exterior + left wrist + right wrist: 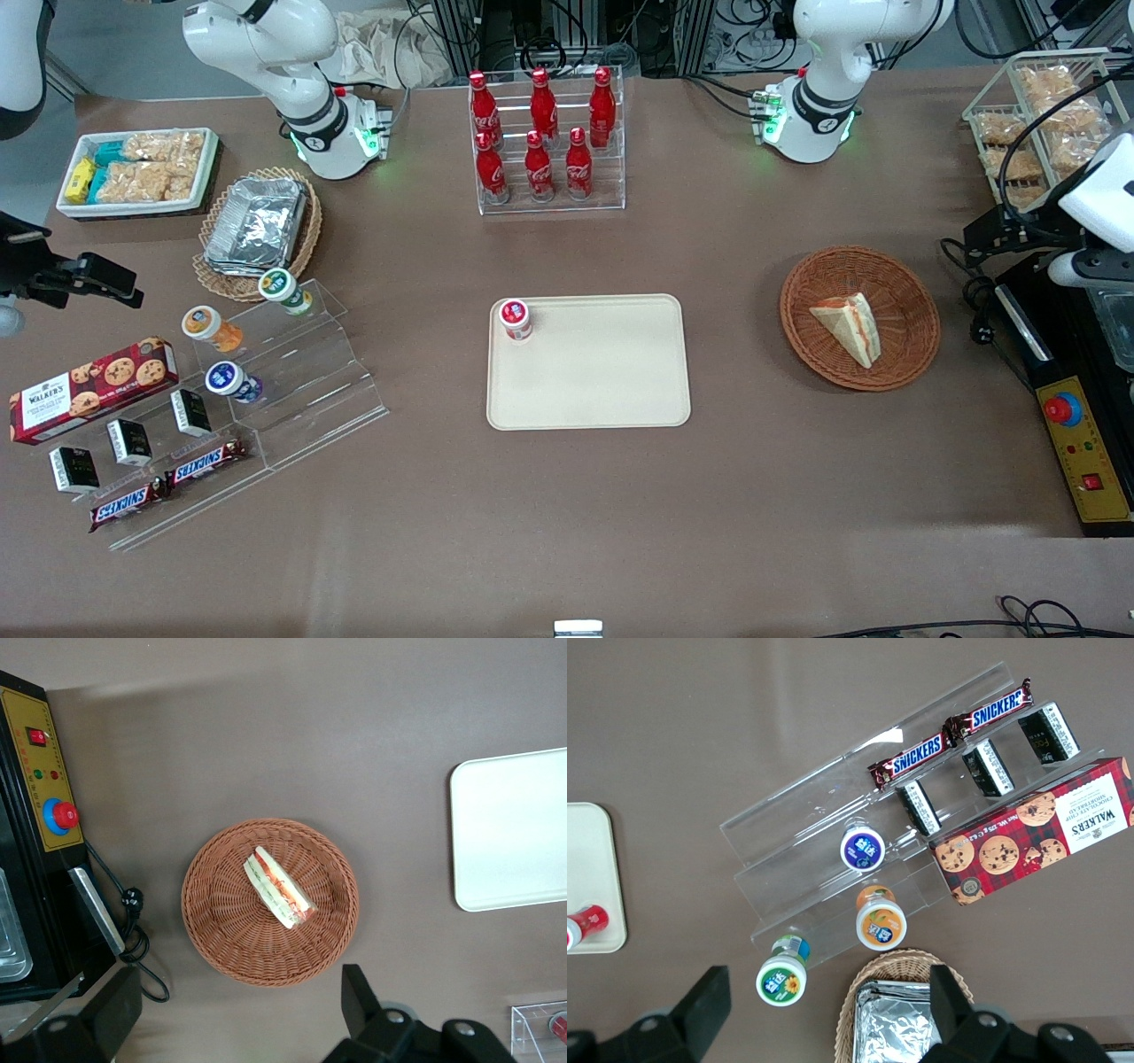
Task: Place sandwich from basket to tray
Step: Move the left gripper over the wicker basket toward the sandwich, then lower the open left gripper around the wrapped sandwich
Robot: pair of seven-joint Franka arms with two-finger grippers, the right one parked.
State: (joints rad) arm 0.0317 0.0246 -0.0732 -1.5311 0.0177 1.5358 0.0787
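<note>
Sandwich: I see it lying in the basket, long axis slanted across the weave, filling edge up.
Gripper: I have it high above the bench, fingers spread wide, empty, hovering well above the basket.
Tray: well apart, toward the parked arm's end; a red-capped jar sits on one corner.
Next: I'd judge a descent with the fingers turned across the wedge.

I'm working in a robotics lab dressed up as a snack shop: arm bases bolted to the brown table, cables and aluminium framing at its edge, a control box with a red stop button (shop goods on acrylic display steps).
</note>
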